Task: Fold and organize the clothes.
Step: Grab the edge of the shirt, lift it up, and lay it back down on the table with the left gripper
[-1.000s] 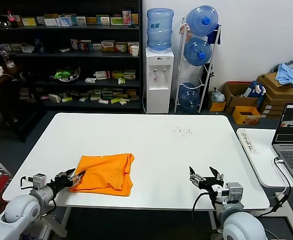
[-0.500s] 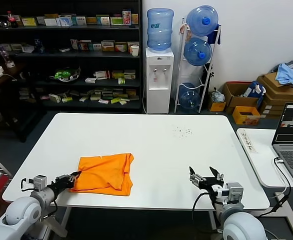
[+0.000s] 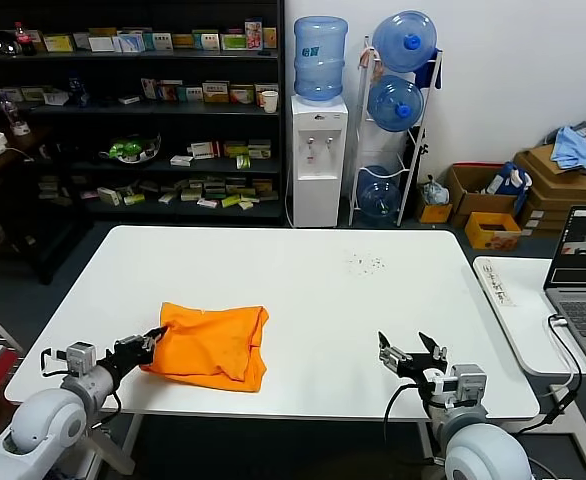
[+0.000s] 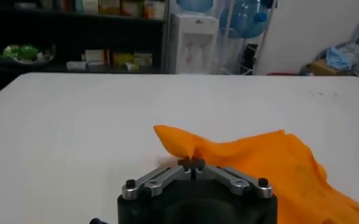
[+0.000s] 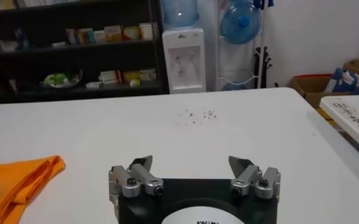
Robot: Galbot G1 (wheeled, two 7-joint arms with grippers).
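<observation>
The orange T-shirt (image 3: 213, 345) lies folded into a rough rectangle on the white table (image 3: 303, 290), near its front left. My left gripper (image 3: 153, 342) is at the shirt's left edge and is shut on that bit of fabric, lifting it slightly. In the left wrist view the closed fingertips (image 4: 192, 163) pinch a raised peak of the orange shirt (image 4: 258, 161). My right gripper (image 3: 411, 355) is open and empty near the table's front edge, right of the shirt. In the right wrist view its open fingers (image 5: 141, 165) frame bare table, with the shirt's edge (image 5: 17, 179) off to one side.
A second white table with a laptop (image 3: 585, 270) stands at the right. A water dispenser (image 3: 319, 150), a bottle rack and dark shelves (image 3: 123, 110) stand beyond the table. Cardboard boxes with a blue-grey clothes heap (image 3: 573, 150) are at the far right. Small specks (image 3: 363, 264) mark the tabletop.
My left gripper has moved forward and up with the shirt's left edge, raising that part off the table. The right arm has not moved.
</observation>
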